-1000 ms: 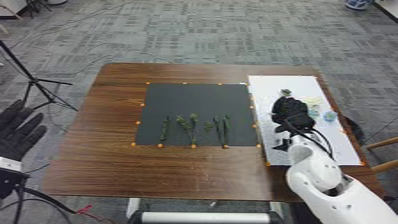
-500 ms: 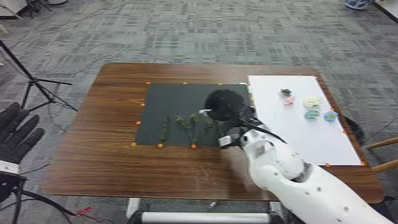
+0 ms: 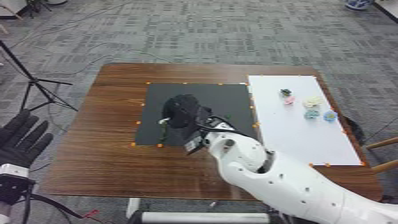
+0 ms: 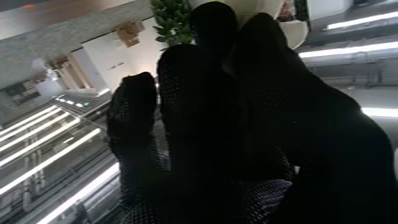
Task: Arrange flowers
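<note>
On my left, the left hand (image 3: 19,139) hangs outside the table's (image 3: 98,165) edge, fingers spread. Over the black mat (image 3: 222,95), well inside its far edge, my right hand (image 3: 184,111) pinches a white flower (image 3: 163,121), right by a green stem (image 3: 163,134). Mat runs rightward to the white sheet (image 3: 284,137), where pink (image 3: 289,100), cream (image 3: 312,102) and blue flowers (image 3: 330,116) lie toward its far end.
</note>
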### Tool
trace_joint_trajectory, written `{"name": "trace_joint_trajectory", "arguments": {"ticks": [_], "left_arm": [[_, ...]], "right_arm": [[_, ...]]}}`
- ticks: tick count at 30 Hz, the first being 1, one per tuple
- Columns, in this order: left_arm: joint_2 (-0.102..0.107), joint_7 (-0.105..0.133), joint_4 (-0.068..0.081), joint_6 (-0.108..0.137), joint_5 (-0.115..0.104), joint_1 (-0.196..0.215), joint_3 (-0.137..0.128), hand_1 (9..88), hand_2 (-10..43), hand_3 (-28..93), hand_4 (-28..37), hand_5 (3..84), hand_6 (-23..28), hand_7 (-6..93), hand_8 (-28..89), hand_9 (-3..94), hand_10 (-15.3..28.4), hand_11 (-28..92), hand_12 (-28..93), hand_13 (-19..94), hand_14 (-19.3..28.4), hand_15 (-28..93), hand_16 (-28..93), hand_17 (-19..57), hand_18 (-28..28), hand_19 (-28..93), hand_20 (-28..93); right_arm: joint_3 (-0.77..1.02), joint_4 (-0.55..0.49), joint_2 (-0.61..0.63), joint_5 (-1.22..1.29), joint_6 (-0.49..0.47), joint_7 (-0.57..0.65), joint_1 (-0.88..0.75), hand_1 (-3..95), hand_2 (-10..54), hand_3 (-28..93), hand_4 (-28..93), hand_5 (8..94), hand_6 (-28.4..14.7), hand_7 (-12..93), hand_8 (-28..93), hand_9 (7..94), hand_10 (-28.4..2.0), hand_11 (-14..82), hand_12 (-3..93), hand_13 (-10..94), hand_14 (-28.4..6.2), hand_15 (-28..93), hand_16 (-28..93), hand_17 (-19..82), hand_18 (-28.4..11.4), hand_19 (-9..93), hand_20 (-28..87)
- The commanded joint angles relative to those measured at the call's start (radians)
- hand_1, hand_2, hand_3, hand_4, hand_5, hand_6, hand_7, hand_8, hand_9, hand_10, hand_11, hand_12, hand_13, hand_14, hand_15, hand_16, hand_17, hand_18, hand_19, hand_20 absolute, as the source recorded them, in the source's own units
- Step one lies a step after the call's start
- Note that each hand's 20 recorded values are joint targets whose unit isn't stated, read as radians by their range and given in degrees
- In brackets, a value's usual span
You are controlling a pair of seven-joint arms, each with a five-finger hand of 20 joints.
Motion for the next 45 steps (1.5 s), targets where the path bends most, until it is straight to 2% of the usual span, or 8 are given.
{"name": "trace_joint_trajectory", "arguments": {"ticks": [1,6,13,14,15,17,22,45], "left_arm": [[0.017,-0.011,0.019,0.002,-0.004,-0.041,0.023,24.8,16.4,68,-28.3,36.7,6.7,8.5,-6,30.3,10.7,10,13,22,12.2,18,0,-2.8,10.4,15,13],[0.028,0.005,0.01,-0.004,-0.005,-0.027,0.027,24.9,16.4,68,-28.3,36.7,6.7,8.5,-6,30.3,10.7,10,14,22,12.2,18,-1,-2.9,10.4,15,13],[0.031,-0.005,0.005,0.003,0.008,-0.026,0.018,25.1,16.3,68,-28.3,36.6,6.7,8.3,-6,30.3,10.6,10,14,23,12.0,18,-1,-3.0,10.5,15,13],[0.038,0.008,0.007,-0.001,0.002,-0.027,0.021,25.1,16.3,68,-28.3,36.6,6.7,8.4,-6,30.3,10.6,10,14,23,12.1,18,-1,-3.0,10.5,15,12],[0.036,0.022,-0.009,-0.009,-0.001,0.003,0.014,25.2,16.3,68,-28.3,36.6,6.8,8.4,-6,30.3,10.5,10,14,23,12.1,18,-1,-2.9,10.4,15,12],[0.049,0.005,0.003,-0.004,0.002,-0.035,0.034,25.2,16.3,68,-28.3,36.7,6.8,8.3,-6,30.3,10.5,11,14,23,12.1,18,-1,-3.0,10.5,15,12],[0.063,-0.002,0.015,-0.013,0.01,-0.057,0.057,25.1,16.3,68,-28.3,36.6,6.8,8.3,-6,30.2,10.6,10,13,23,12.1,18,-1,-3.0,10.5,15,12],[0.043,-0.026,0.016,-0.007,0.004,-0.057,0.032,25.3,16.2,68,-28.3,36.7,6.9,8.4,-6,30.3,10.8,11,13,23,12.2,18,-1,-3.1,10.5,15,12]], "right_arm": [[-0.065,0.096,-0.124,-0.003,0.032,0.019,0.097,61.4,-9.5,70,-28,73.4,2.5,33,-1,85.5,-6.4,10.2,41.3,64,-7.5,57,52,32,-22.1,80,47],[-0.13,0.134,-0.159,0.003,0.069,0.035,0.136,61.3,-9.5,70,-28,73.3,2.5,33,-1,85.4,-6.4,10.2,41.3,64,-7.5,57,52,32,-22.1,80,47],[-0.123,0.174,-0.21,-0.032,0.033,0.068,0.107,61.0,-9.5,70,-28,73.1,2.5,33,-1,85.1,-6.4,10.3,41.2,64,-7.5,58,52,32,-22.2,80,47],[-0.129,0.179,-0.22,-0.025,0.025,0.085,0.11,60.9,-9.5,70,-28,73.0,2.5,33,-1,85.1,-6.4,10.3,41.3,64,-7.4,57,52,32,-22.2,80,47],[-0.157,0.154,-0.21,-0.017,0.034,0.128,0.112,61.0,-9.5,70,-28,72.9,2.5,33,-1,85.0,-6.3,10.3,41.3,64,-7.5,57,52,32,-22.2,80,47],[-0.148,0.183,-0.232,-0.038,0.022,0.132,0.102,61.0,-9.5,70,-28,72.7,2.4,33,-1,85.1,-6.3,10.3,41.1,64,-7.5,58,52,32,-22.3,80,47],[-0.114,0.207,-0.253,-0.089,-0.012,0.166,0.076,60.7,-9.5,70,-28,72.1,2.3,33,-2,84.7,-6.5,10.4,41.2,64,-7.7,58,52,32,-22.4,80,47],[-0.111,0.25,-0.258,-0.11,0.013,0.253,0.063,61.1,-9.5,69,-28,65.2,0.8,26,-6,75.0,-7.9,9.6,32.1,61,-7.5,58,51,32,-23.0,81,45]]}}
